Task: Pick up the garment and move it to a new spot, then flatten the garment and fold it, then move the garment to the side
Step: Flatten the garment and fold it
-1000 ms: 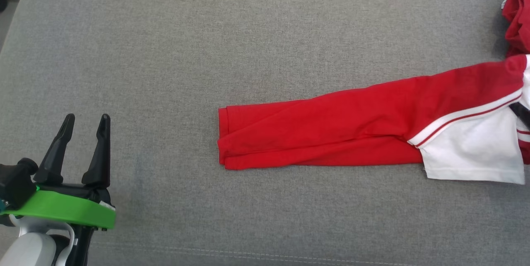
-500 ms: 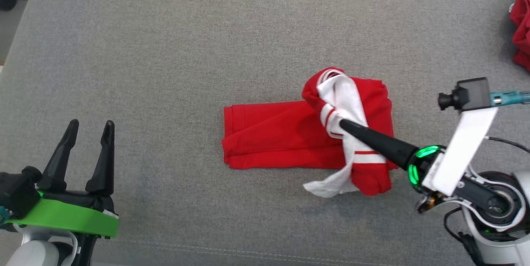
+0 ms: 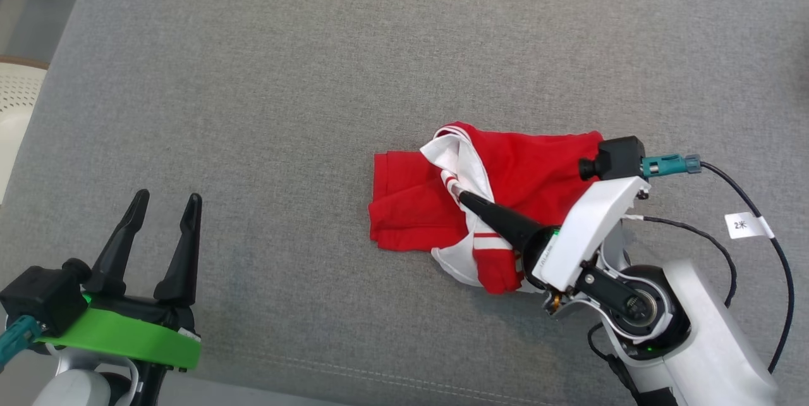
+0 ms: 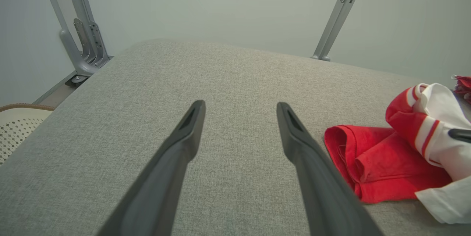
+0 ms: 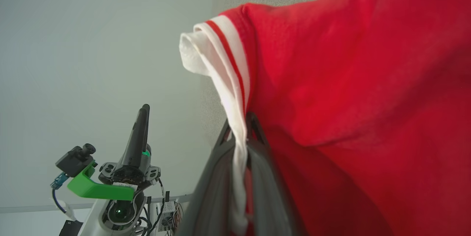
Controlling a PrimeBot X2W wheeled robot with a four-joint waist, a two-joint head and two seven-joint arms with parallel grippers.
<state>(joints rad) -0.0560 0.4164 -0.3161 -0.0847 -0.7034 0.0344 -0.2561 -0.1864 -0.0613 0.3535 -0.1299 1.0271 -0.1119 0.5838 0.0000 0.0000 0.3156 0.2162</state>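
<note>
Grey fabric tabletop [image 3: 253,77], garment [image 3: 537,159] lying right of centre on it, part flat, part lifted. Lower red layers sit in a neat flat stack at the left end, so pick-up, move and flattening look done. Judgement: mid-fold, well past halfway. The right end of the shirt is raised and bunched over the stack, not laid down. Left to do: set this fold flat, maybe one more fold, then shift the bundle to the side.

Right arm [image 3: 695,330] reaches in from lower right. Right pincer [image 3: 460,196] is clamped together on the white sleeve [image 3: 458,153] at its red-striped trim; right wrist view confirms cloth pinched between the two fingers. Left pincer [image 3: 168,198] is spread wide apart, holding nothing, parked at lower left, well apart from the garment.

Hard to see: the right arm covers the garment's near right corner. How many layers are pinched, cannot tell. The lifted cloth hides the layers under it, so whether they lie smooth is unclear. Left wrist view cuts the garment off at the right edge. Right wrist view has cloth hanging close to the lens, blurred.
</note>
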